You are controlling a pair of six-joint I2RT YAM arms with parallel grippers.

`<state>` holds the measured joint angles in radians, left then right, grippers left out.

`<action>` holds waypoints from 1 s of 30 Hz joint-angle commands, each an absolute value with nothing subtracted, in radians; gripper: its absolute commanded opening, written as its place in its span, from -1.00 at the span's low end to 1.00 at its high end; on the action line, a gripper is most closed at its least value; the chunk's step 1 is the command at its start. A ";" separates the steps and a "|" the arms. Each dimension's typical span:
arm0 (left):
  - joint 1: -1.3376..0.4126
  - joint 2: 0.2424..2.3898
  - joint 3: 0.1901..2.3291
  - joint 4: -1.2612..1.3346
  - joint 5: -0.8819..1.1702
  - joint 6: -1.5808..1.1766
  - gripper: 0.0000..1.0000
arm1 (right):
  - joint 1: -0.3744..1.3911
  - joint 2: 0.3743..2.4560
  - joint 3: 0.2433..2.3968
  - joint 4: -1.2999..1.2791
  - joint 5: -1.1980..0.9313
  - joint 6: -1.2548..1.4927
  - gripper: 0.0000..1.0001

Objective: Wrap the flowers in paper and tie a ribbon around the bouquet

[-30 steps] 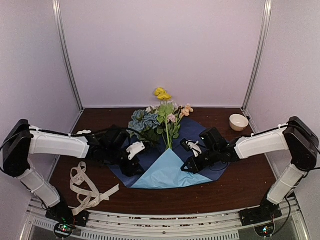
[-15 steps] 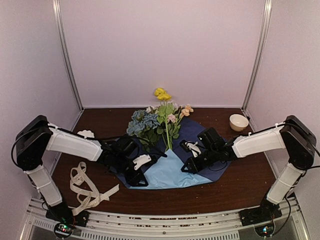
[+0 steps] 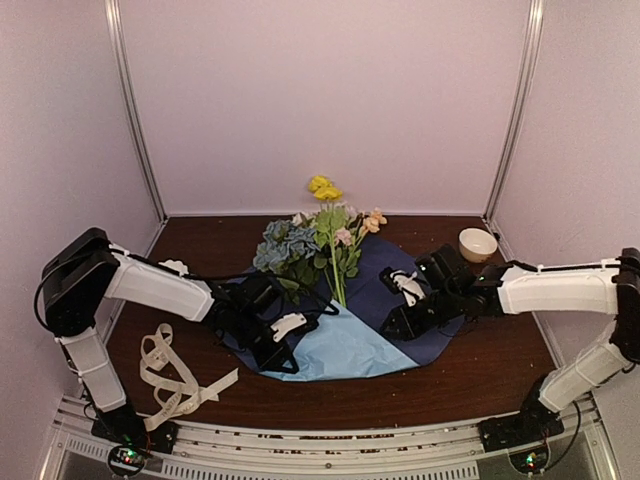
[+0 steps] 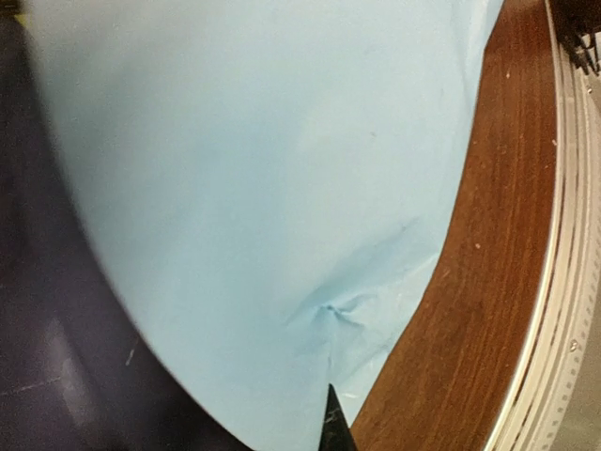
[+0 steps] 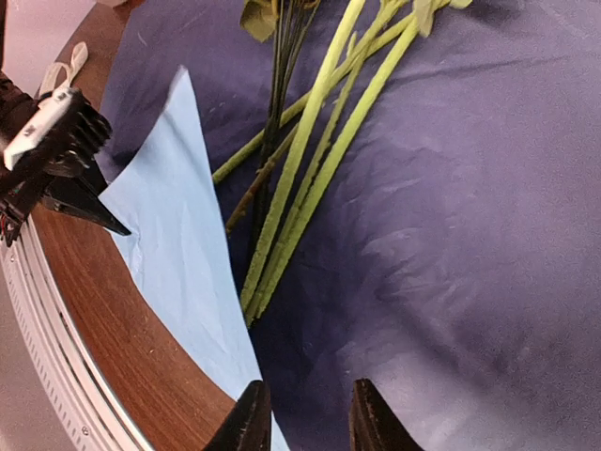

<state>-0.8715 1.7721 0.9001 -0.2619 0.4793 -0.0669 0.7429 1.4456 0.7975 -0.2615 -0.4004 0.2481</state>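
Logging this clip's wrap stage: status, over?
Left gripper shut on the paper, at its light-blue flap. Right gripper open, holding nothing. Flowers lying on paper, unwrapped. Ribbon aside left, nothing blocking.

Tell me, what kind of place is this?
Probably a robot lab's test booth: plain pale walls box in one wooden table, a left arm and a right arm stand at its edge, and flowers lie on paper.
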 commanded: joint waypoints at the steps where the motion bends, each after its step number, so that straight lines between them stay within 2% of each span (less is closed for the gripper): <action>1: -0.867 1.829 0.933 -0.326 0.459 -0.127 -1.00 | 0.795 1.284 0.745 -0.337 -0.222 0.279 -0.41; 7: -0.864 1.836 0.960 -0.375 0.441 -0.149 -1.00 | 0.924 1.296 0.659 -0.193 -0.257 0.357 -0.54; 17: -0.861 1.840 0.960 -0.404 0.422 -0.209 -1.00 | 0.880 1.436 0.577 -0.200 -0.162 0.437 -0.64; 21: -0.861 1.839 0.959 -0.407 0.429 -0.219 -1.00 | 0.877 1.452 0.599 -0.246 -0.174 0.431 -0.64; 26: -0.861 1.846 0.957 -0.404 0.442 -0.224 -1.00 | 0.883 1.350 0.701 -0.317 -0.186 0.390 -0.66; 30: -0.861 1.846 0.956 -0.401 0.444 -0.224 -1.00 | 0.918 1.318 0.765 -0.212 -0.362 0.366 -0.70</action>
<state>-0.8658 1.8111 0.9634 -0.3424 0.4747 -0.2127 0.8883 1.3670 0.6872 -0.2958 -0.2253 0.3954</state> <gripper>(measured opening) 0.013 0.157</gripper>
